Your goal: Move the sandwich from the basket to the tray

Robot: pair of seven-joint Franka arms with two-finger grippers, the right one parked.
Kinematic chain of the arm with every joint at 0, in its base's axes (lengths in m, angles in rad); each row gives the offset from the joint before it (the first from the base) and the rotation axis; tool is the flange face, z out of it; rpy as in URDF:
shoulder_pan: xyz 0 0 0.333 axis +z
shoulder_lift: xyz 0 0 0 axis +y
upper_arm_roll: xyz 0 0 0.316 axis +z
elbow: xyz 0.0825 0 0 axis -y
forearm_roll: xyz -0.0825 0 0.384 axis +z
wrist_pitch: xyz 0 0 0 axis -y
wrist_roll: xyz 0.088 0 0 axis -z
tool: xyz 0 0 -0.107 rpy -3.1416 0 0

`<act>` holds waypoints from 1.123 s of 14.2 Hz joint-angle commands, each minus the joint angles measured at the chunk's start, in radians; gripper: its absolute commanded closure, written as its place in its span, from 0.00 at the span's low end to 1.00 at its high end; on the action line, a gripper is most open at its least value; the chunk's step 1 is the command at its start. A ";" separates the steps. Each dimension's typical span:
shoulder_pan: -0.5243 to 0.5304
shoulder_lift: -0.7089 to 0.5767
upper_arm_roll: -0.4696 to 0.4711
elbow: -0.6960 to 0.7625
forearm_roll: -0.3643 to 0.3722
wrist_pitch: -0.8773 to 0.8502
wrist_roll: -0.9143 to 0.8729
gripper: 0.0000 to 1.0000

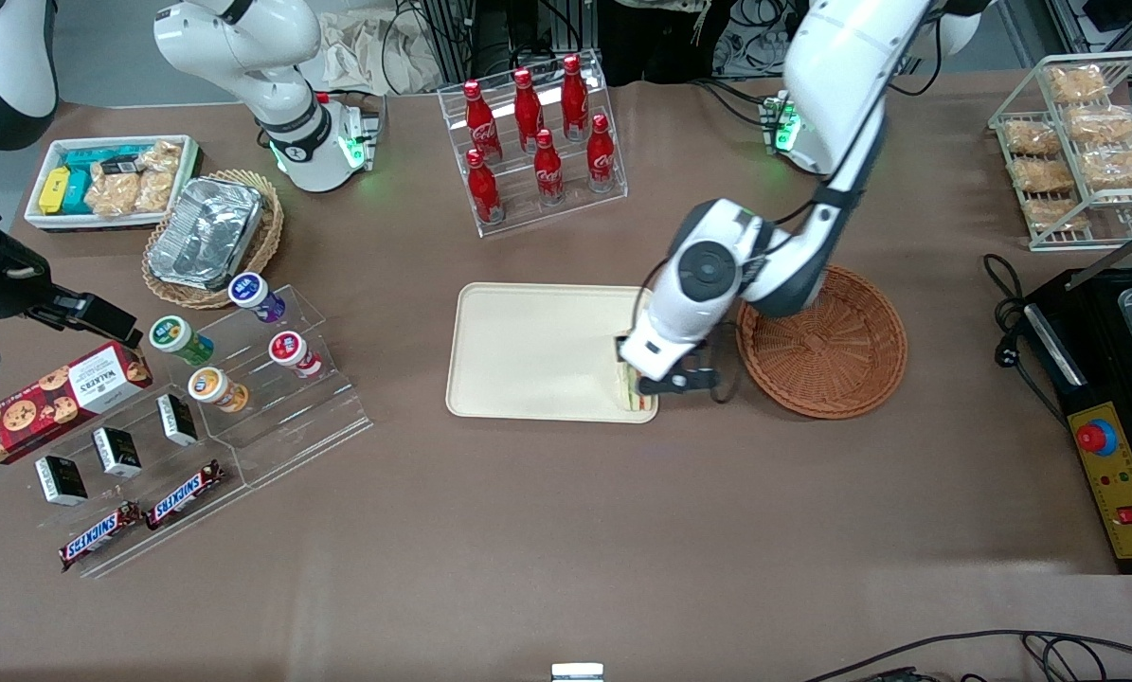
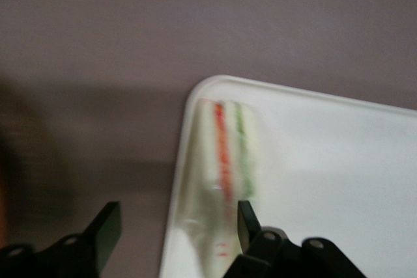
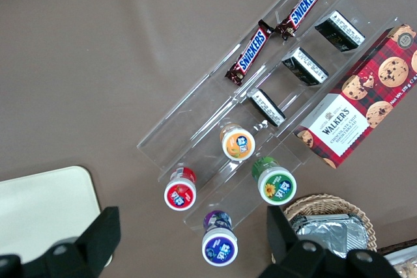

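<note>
The sandwich [image 2: 225,161] lies on the tray [image 1: 528,350], in the corner that is nearest to the front camera and closest to the basket [image 1: 823,343]. It sits right by the tray's rim. You can see its pale bread with an orange-red stripe and a green stripe running side by side. The gripper [image 2: 176,226] hangs just above the sandwich. Its two black fingers [image 2: 107,226] are spread wide apart, and they are not holding anything. One finger is over the brown desk [image 1: 566,530] just off the tray, and the other finger is over the tray, beside the sandwich. In the front view the white arm hides most of the sandwich, so only a small bit peeks out under it. The round reddish-brown basket sits on the desk just beside the tray, toward the working arm's end, and nothing lies in it. Farther from the front camera than the tray stands a clear rack of red cola bottles [image 1: 539,142]. Toward the parked arm's end of the desk there are clear steps with small yogurt cups [image 1: 224,350], two Snickers bars [image 1: 139,521], and a red Walkers cookie box [image 1: 59,398].
</note>
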State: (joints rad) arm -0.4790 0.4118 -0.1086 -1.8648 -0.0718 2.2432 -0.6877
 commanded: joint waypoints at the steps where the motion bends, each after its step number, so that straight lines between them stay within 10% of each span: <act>1: 0.006 -0.177 0.072 -0.017 0.001 -0.195 -0.076 0.00; 6: 0.101 -0.307 0.096 -0.017 0.013 -0.304 -0.057 0.00; 16: 0.394 -0.493 0.099 0.077 0.061 -0.632 0.612 0.00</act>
State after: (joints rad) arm -0.1226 -0.0632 0.0025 -1.8316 -0.0258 1.6832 -0.1805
